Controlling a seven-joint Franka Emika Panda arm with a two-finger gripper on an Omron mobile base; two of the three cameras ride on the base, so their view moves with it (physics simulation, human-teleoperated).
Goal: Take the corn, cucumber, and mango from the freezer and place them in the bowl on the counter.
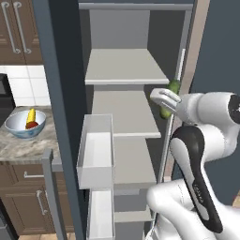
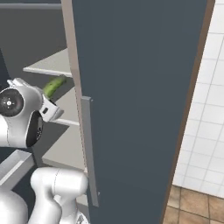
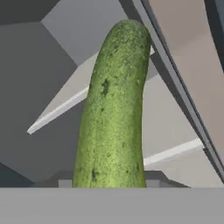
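End effector [image 1: 165, 99] is gripping the cucumber [image 3: 114, 109] in front of the freezer [image 1: 124, 70]; cucumber is sitting clear of the shelves. Corn [image 1: 31, 115] and mango [image 1: 32, 124] are lying in the bowl [image 1: 18, 129] on the counter [image 1: 23, 149].

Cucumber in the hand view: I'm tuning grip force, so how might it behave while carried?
The cucumber looks stiff, holding its long shape unsupported. Its round body could slip or swivel in the gripper. Set on a shelf, it would probably roll.
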